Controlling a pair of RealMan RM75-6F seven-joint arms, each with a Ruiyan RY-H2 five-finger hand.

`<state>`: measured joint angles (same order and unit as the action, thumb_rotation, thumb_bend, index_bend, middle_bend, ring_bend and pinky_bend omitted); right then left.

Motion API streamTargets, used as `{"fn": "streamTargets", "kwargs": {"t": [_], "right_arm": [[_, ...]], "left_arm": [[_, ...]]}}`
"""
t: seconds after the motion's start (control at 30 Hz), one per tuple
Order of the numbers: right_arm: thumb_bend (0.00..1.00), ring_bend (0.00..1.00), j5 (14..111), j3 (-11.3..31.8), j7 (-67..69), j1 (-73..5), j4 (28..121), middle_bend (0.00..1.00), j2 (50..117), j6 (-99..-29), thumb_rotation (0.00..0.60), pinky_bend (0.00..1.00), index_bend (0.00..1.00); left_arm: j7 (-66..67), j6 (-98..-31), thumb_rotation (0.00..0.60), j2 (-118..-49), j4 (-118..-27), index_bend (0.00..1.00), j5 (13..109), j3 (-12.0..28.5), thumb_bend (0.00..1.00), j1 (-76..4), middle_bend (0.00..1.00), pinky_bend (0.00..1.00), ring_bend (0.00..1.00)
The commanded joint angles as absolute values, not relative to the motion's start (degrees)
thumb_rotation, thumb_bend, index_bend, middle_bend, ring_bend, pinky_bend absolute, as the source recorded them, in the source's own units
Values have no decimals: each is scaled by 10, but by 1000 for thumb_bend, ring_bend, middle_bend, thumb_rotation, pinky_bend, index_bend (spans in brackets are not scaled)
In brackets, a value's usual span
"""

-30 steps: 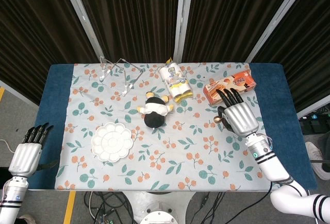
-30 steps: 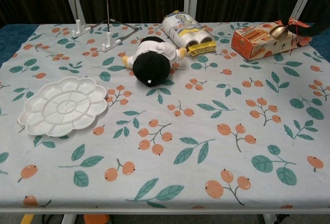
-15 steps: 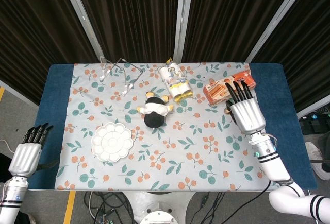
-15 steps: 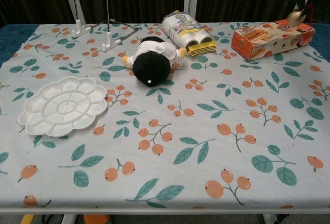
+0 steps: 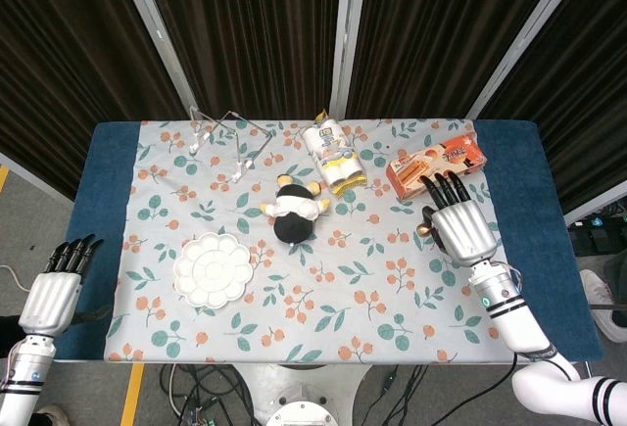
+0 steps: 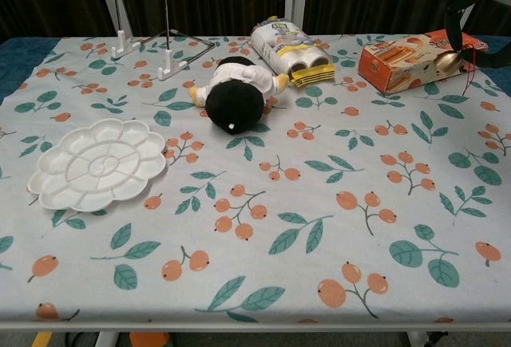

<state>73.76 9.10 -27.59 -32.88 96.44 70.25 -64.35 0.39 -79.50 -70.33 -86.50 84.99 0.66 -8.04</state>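
My right hand [image 5: 457, 227] hovers over the right part of the table, fingers half closed, holding a small gold bell-shaped object. Its fingertips [image 5: 441, 187] lie just short of the orange snack box [image 5: 437, 163]. In the chest view only a sliver of that hand [image 6: 449, 58] shows in front of the box [image 6: 407, 60]. My left hand [image 5: 54, 285] hangs off the table's near left corner, fingers straight, empty. A black and white plush toy [image 5: 292, 213] lies mid-table.
A white flower-shaped palette [image 5: 213, 269] sits at the near left. A yellow and white packet [image 5: 332, 156] lies behind the plush toy. A clear wire stand [image 5: 230, 138] is at the back left. The floral cloth [image 5: 323, 299] covers a blue table.
My right hand has shifted only slightly near the orange box. The left hand has barely moved.
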Motion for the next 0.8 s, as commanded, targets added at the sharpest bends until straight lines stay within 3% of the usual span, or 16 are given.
{"fn": "streamTargets", "kwargs": {"t": [0.03, 0.8], "right_arm": [[365, 0, 707, 82, -278, -334, 973, 94, 696, -599, 600, 0, 801], [354, 0, 660, 40, -304, -343, 895, 93, 747, -550, 600, 0, 790]], "left_arm": [[3, -797, 600, -702, -866, 36, 850, 7, 0, -80, 0, 15, 0], [-5, -797, 600, -705, -858, 36, 848, 5, 0, -77, 0, 15, 0]]}}
